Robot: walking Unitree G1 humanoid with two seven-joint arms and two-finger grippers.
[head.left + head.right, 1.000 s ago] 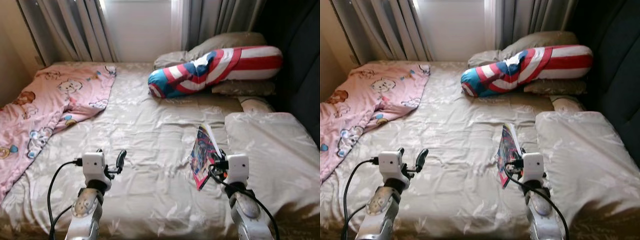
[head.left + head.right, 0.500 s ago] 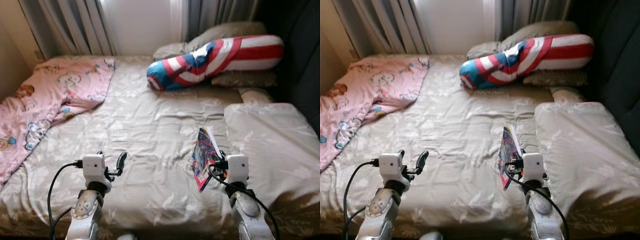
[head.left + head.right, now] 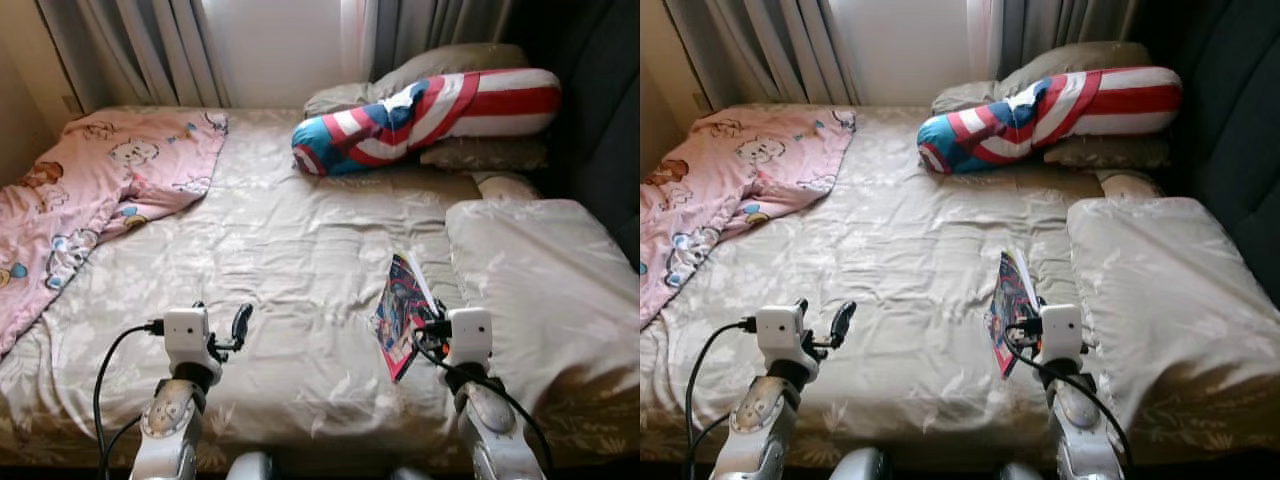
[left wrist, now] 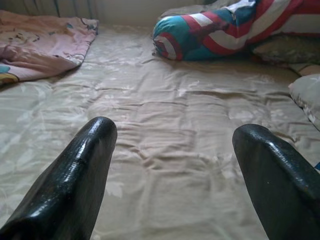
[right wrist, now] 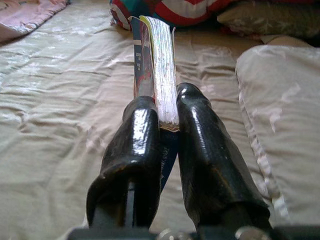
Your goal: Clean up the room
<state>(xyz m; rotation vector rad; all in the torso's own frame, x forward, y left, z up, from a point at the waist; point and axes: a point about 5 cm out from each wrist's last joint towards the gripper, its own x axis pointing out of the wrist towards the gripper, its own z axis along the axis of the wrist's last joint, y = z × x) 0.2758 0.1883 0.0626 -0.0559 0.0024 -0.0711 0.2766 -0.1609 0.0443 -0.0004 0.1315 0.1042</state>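
So, pink blanket (image 3: 95,190) at ten o'clock on the bed (image 3: 290,250). Left gripper (image 4: 172,165) hangs over the sheet, fingers wide apart, empty. Right gripper (image 5: 167,135) at four o'clock pinches a book (image 3: 403,308) upright.

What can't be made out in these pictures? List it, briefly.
- Book cover: too small in the eye views; edge-on between the right gripper fingers in the right wrist view.
- Pink blanket: cut off by the left eye view's left edge.
- Beige pillows: partly hidden by the striped bolster.
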